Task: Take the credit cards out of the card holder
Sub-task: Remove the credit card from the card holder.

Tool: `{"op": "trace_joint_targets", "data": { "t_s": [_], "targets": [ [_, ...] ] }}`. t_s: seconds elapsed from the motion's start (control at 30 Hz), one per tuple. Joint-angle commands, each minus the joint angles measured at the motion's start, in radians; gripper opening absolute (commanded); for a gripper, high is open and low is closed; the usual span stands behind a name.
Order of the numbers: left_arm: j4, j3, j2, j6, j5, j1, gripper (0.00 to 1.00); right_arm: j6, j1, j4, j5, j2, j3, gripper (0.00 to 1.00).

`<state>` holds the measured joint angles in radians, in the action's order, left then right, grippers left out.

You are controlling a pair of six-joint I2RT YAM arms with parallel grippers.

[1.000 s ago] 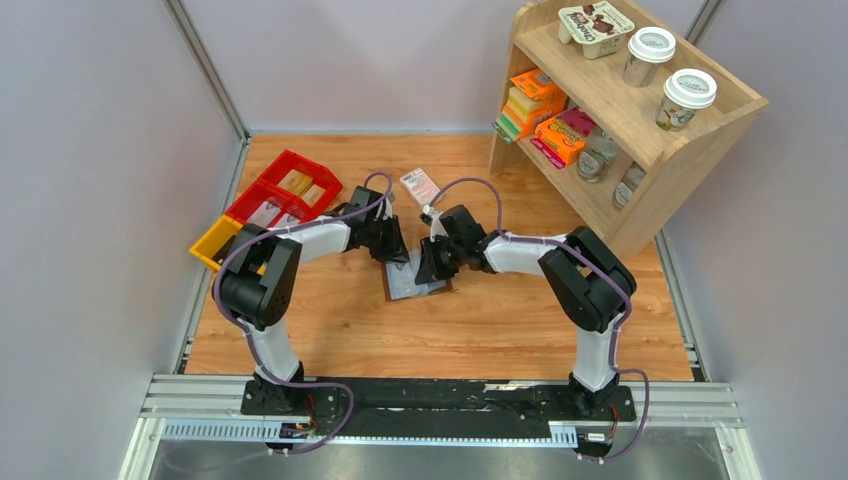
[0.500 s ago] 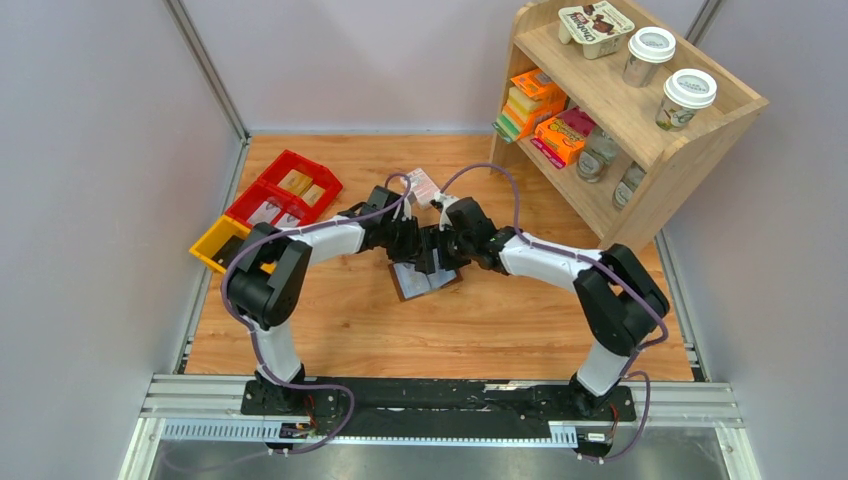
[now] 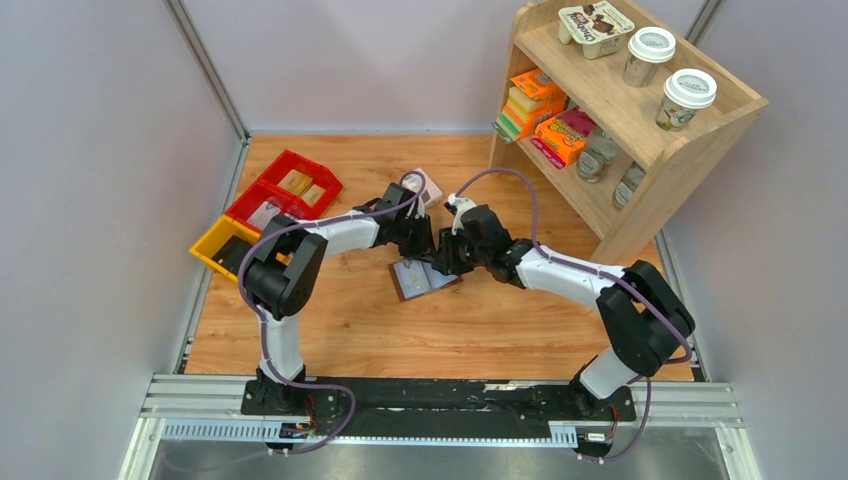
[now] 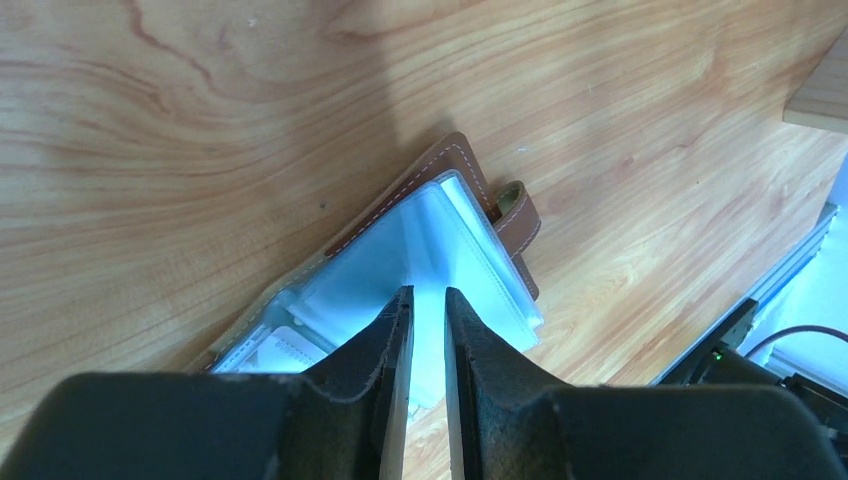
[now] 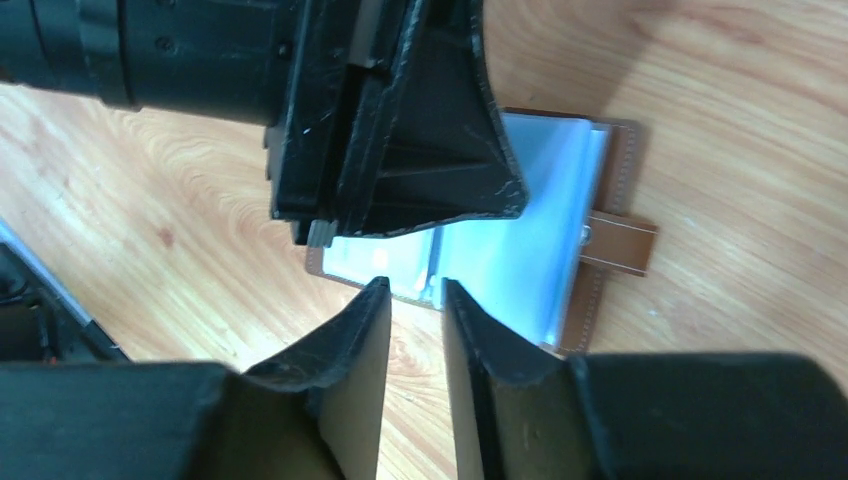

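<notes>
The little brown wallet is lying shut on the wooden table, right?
Not shut. The wallet is lying open on the wooden table, with its pale blue pockets showing. The left wrist view shows this.

Brown leather card holder (image 3: 425,279) lying open on the worktop (image 3: 350,330), pale blue-grey pockets facing up, snap tab (image 5: 620,243) jutting from one edge. Credit cards (image 4: 285,345) tucked inside, barely showing.
</notes>
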<state>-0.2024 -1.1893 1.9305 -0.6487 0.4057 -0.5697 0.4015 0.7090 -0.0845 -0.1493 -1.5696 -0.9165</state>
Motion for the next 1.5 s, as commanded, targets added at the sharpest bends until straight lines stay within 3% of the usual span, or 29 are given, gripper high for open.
{"op": "trace_joint_targets", "data": {
  "t_s": [0.0, 0.13, 0.37, 0.57, 0.77, 0.93, 1.3, 1.47],
  "targets": [
    [-0.012, -0.030, -0.042, 0.020, -0.041, -0.002, 0.25, 0.014, -0.012, 0.153, -0.117, -0.038, 0.028, 0.25],
    [-0.022, -0.007, -0.117, 0.021, -0.079, 0.023, 0.28, 0.042, -0.035, 0.215, -0.177, -0.089, 0.042, 0.20],
    [-0.044, 0.121, -0.298, 0.041, -0.154, 0.080, 0.35, 0.074, -0.072, 0.295, -0.245, -0.170, 0.039, 0.21],
    [-0.074, 0.236, -0.381, 0.080, -0.166, 0.079, 0.36, 0.099, -0.085, 0.341, -0.300, -0.227, 0.019, 0.27],
    [-0.028, 0.333, -0.369, 0.075, -0.128, 0.079, 0.36, 0.126, -0.091, 0.348, -0.315, -0.282, -0.013, 0.38],
    [0.003, 0.336, -0.308, 0.066, -0.093, 0.079, 0.34, 0.145, -0.098, 0.351, -0.332, -0.323, -0.028, 0.42],
    [-0.052, 0.352, -0.254, 0.093, -0.148, 0.079, 0.14, 0.189, -0.098, 0.396, -0.427, -0.342, -0.035, 0.37],
    [-0.097, 0.338, -0.235, 0.116, -0.183, 0.077, 0.13, 0.214, -0.098, 0.425, -0.487, -0.342, -0.054, 0.30]
  ]
}}
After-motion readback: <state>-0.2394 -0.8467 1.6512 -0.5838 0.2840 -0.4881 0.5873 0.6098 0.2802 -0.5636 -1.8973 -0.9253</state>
